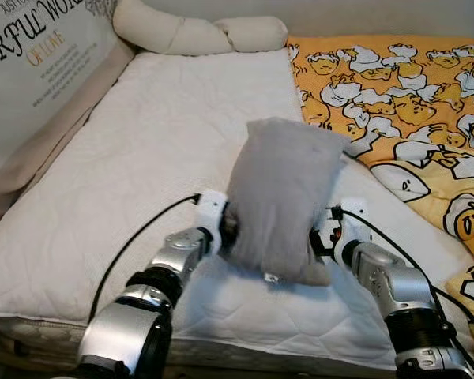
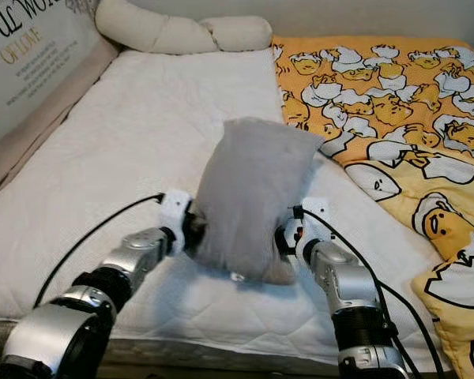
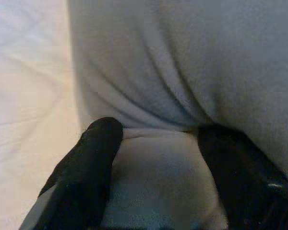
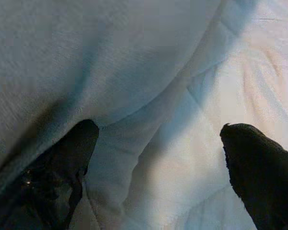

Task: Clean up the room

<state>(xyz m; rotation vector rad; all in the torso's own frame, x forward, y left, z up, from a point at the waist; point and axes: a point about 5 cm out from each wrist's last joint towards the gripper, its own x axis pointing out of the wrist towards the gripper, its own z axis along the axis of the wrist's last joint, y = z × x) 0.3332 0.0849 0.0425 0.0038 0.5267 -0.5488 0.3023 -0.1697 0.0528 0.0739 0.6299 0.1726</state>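
While the grey pillow (image 1: 280, 201) stands nearly upright above the near part of the white quilted mattress (image 1: 142, 150), it is supported from both sides by the two arms. Its top leans slightly toward the far right, and its lower edge sits just over the mattress surface. The left gripper (image 3: 153, 158) is positioned at the pillow's lower left side; in the left wrist view its two black fingers (image 3: 86, 167) are spread, with a fold of grey fabric lying between them and the pillow body pressing down from above. The right gripper (image 4: 158, 158) is positioned at the pillow's lower right side; its fingers (image 4: 259, 167) are spread wide, one against the pillow fabric, the other over bare mattress. An orange patterned blanket (image 1: 411, 103) covers the right portion of the bed. A cream knotted cushion (image 1: 197, 31) lies at the far end.
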